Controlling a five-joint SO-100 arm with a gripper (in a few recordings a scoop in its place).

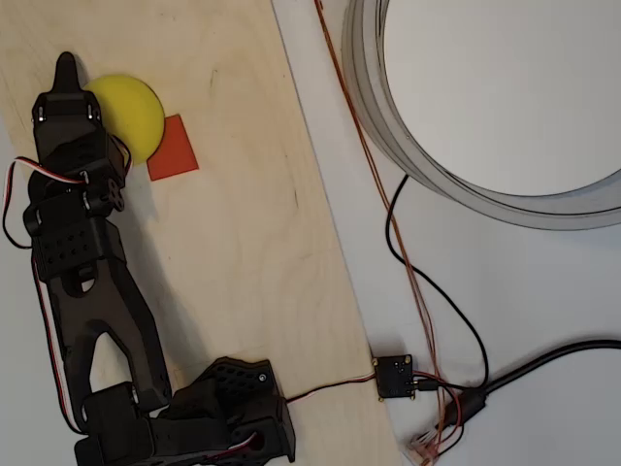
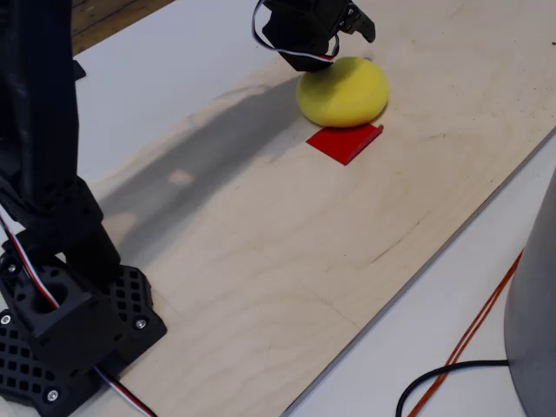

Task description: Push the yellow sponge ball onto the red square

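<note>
Where matte round yellow sponge ball (image 1: 129,115) overlaps thin flat red square (image 1: 175,150).

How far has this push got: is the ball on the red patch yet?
Partly. The yellow sponge ball already reaches the red square's near edge, overlapping one corner in the overhead view. The gripper sits against the ball's far side. Most of the square shows uncovered, so more pushing is left.

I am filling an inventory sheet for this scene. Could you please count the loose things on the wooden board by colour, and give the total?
Yellow: 1, the yellow sponge ball, beside the tool.
Red: 1, the red square, flat on the wooden board, at the ball's edge.
Total: 2
</note>
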